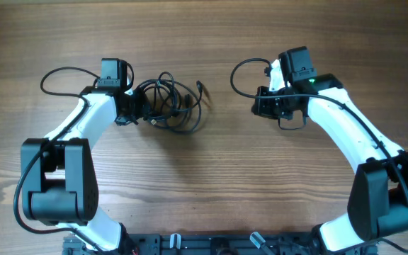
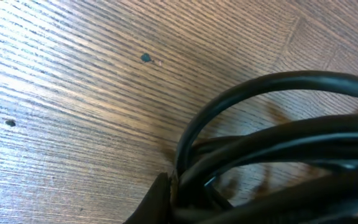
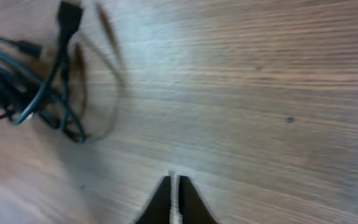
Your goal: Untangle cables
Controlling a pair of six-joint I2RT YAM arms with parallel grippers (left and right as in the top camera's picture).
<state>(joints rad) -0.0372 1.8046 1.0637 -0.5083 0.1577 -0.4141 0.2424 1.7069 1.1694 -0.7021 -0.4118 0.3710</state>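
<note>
Lying upper left of centre on the surface (image 1: 211,184), the cables (image 1: 176,106) form one tangle. Left hand (image 1: 140,108) meets its edge; grip cannot be told. Right hand (image 3: 174,200) pressed together, apart.

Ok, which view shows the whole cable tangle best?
Overhead: the whole cable tangle lies in view, loops and a plug end included. The left wrist view is too close, showing only a few cords. The right wrist view catches part of it at the left edge, blurred.
</note>
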